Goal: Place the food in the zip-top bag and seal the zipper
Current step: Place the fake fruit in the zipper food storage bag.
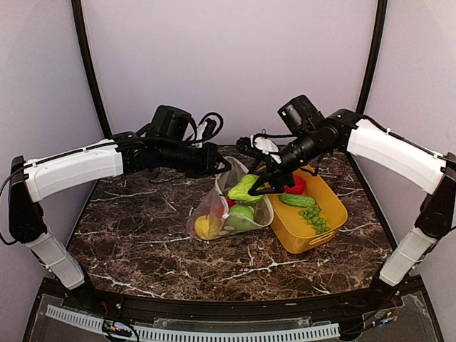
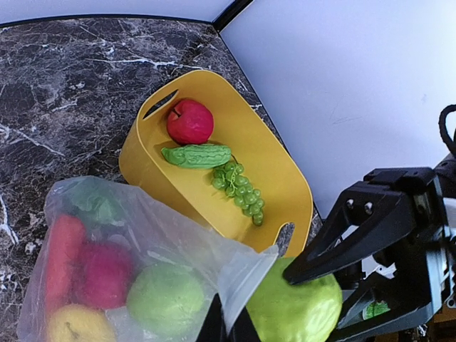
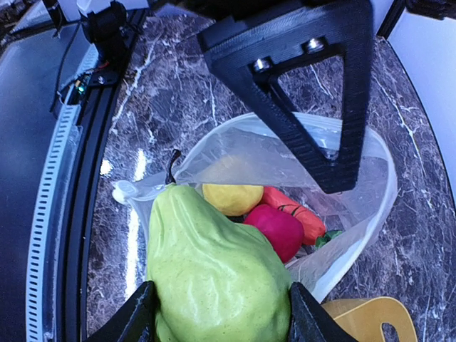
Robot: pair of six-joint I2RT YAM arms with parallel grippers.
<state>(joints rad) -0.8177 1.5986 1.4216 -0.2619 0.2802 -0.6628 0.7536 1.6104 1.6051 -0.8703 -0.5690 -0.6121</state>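
The clear zip-top bag (image 1: 222, 210) lies on the table with its mouth open up and toward the right. My left gripper (image 2: 228, 329) is shut on its upper rim (image 2: 246, 274) and holds the mouth up. Inside are a yellow lemon (image 3: 231, 198), a red piece (image 3: 278, 229), an orange carrot (image 3: 299, 214) and a green apple (image 2: 165, 299). My right gripper (image 3: 221, 313) is shut on a green pear (image 3: 214, 274) and holds it just above the bag's mouth; the pear also shows in the top view (image 1: 244, 189). The pale zipper strip (image 3: 374, 210) stands open.
The yellow basket (image 1: 324, 231) stands right of the bag, against it. It holds a red apple (image 2: 190, 121), a cucumber (image 2: 196, 155) and green grapes (image 2: 239, 189). Grey walls close off the back and sides. The table's front edge has a black rail (image 3: 78, 178).
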